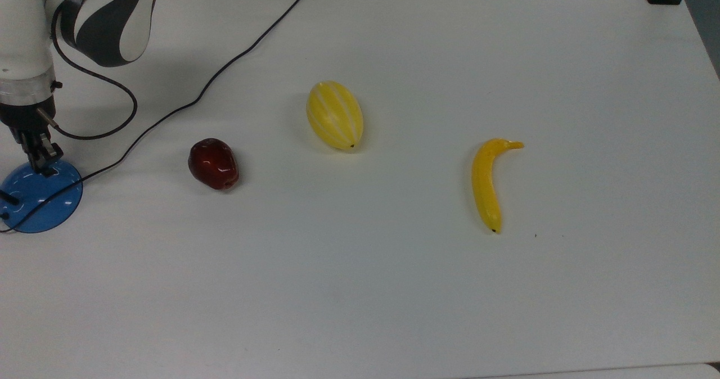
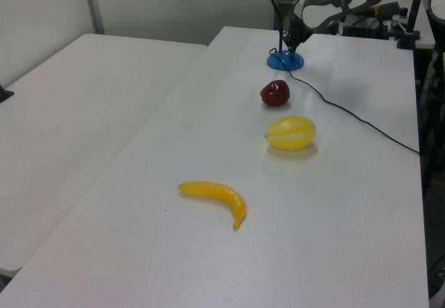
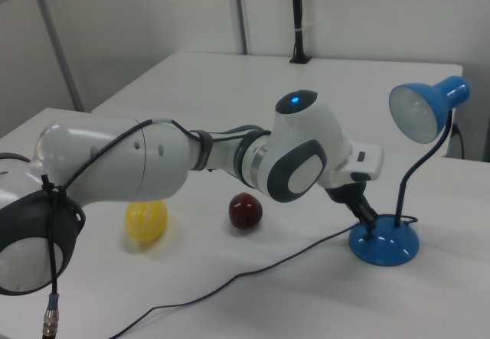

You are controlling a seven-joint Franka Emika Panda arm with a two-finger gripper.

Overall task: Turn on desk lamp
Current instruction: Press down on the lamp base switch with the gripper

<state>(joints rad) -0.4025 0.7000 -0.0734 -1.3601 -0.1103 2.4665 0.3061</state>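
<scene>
At the far left edge of the top view, the desk lamp point(image 1: 39, 196) sits on the white table point(image 1: 427, 289). The gripper point(image 1: 44, 168) holds its tip above the blue base; its jaws are nearly shut. No writing is legible.

one lamp point(image 3: 398, 178) — three fruits, seemingly: banana point(image 1: 487, 183), melon point(image 1: 334, 114), red fruit point(image 1: 213, 163)

1. Lamp point(image 3: 384, 242): glossy blue round base, thin dark gooseneck, blue shade at upper right of right view, facing that frame's left.
2. Bulb looks unlit.
3. Base point(image 1: 39, 198) sits flat at far left edge of top view; top centre-right of left view point(image 2: 286, 60).
4. Black cord point(image 1: 169, 113) runs from base to top edge of top view.
</scene>
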